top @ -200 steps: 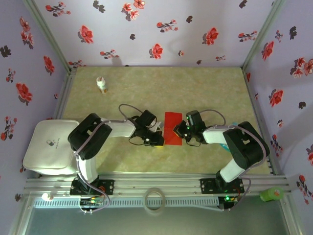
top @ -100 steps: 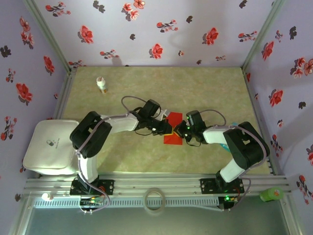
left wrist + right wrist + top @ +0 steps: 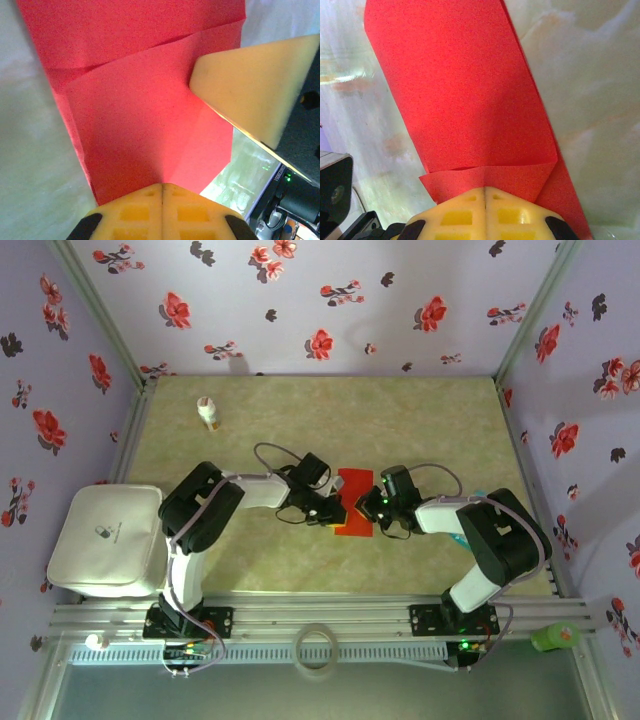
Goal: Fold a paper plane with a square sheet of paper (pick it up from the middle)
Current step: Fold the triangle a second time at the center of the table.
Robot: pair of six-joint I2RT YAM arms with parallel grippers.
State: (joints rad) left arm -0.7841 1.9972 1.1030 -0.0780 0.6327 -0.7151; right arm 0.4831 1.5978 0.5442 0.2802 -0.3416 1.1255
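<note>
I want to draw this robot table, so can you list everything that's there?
paper: one, red, partly folded, middle of table.
bottle: one, white with orange band, far left of table.
pouch: one, white, beside table's left edge.
tape ring: one, pale, in front, between the arm bases.
green thing: one, front right corner; too small to name.
table: one, beige-green.
walls: purple with red flowers, around table.
left gripper: one, yellow fingers, shut on paper's left side.
right gripper: one, yellow fingers, shut on paper's right side.
</note>
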